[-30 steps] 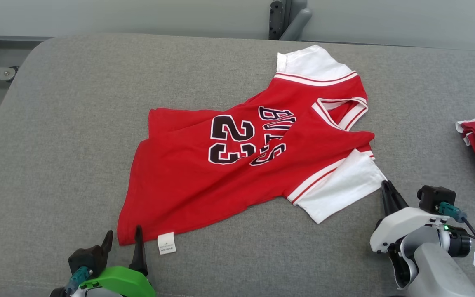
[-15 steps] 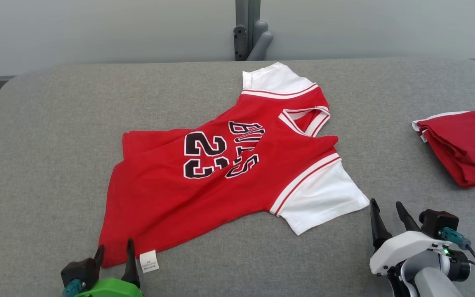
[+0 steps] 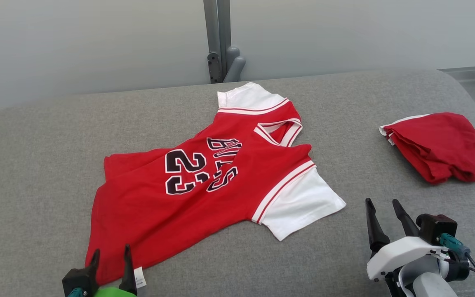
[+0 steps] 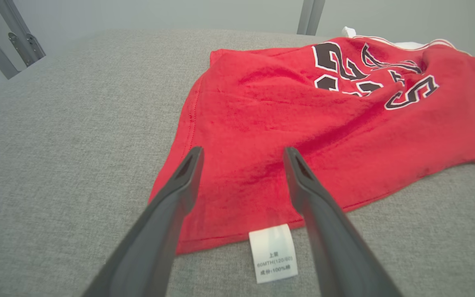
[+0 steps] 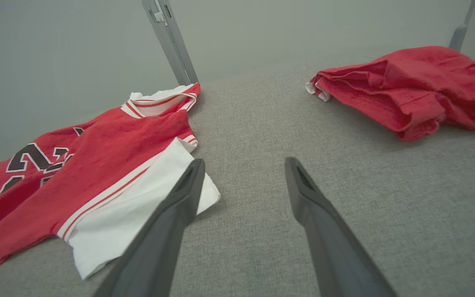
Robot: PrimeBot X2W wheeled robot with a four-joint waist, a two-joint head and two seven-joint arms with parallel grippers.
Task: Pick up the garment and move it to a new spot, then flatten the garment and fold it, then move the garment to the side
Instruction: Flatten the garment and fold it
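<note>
- Two grippers flank the garment, and both have their jaws spread wide with nothing held. The left gripper (image 3: pixel 110 258) stands at the near left hem corner, its tips over the red cloth just beside the care label (image 4: pixel 273 251). The right gripper (image 3: pixel 382 214) stands at the near right, beside the near sleeve (image 3: pixel 303 206) but apart from it.
- The garment (image 3: pixel 196 189), a red jersey with white sleeves, lies front up in the middle of the grey desk (image 3: pixel 35 156). Its collar (image 3: pixel 281 130) points far right and its hem near left.
- It is spread out but not flat: there are creases near the collar, and the far hem corner is bunched.
- It looks light, soft and limp, with no stiffness. Lifted by one point it would likely droop and fold on itself, and dragged over the cloth-covered desk it may bunch.
- The best holds look to be the edges: the hem corner under the left jaws, and the near sleeve's cuff or the shoulder seam for the right. Holds set well apart should keep it spread, and a low pinch should catch both layers.
- A folded red garment (image 3: pixel 439 144) lies well apart at the far right.
</note>
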